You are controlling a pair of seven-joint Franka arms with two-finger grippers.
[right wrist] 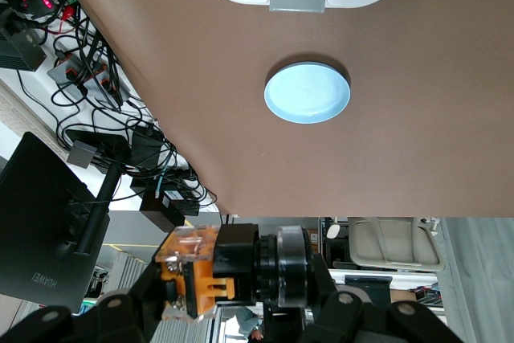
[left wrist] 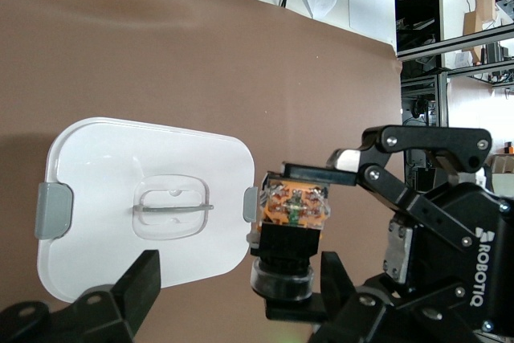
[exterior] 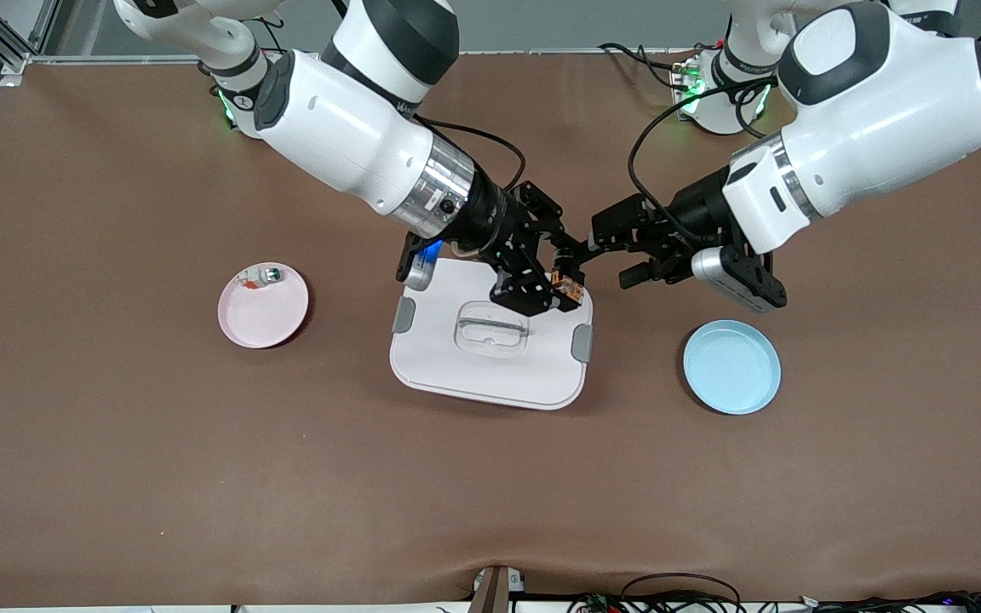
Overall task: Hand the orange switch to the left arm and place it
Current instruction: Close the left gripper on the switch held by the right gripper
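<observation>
Right hand grips orange switch over box corner, left hand spread just beside it

Right hand (exterior: 560, 288) is clenched on the orange switch (exterior: 568, 287), up in the air over the box (exterior: 490, 362) edge toward the left arm's end of the counter (exterior: 116, 477). Left hand (exterior: 605, 247) is released, fingers (left wrist: 140, 291) spread wide, close to the switch, not touching. Box lies mid counter, grey latches on its sides. Blue plate (exterior: 731, 367) sits toward the left arm's end, pink plate (exterior: 263, 305) toward the right arm's end with a small white-and-green part (exterior: 269, 274) on it
</observation>
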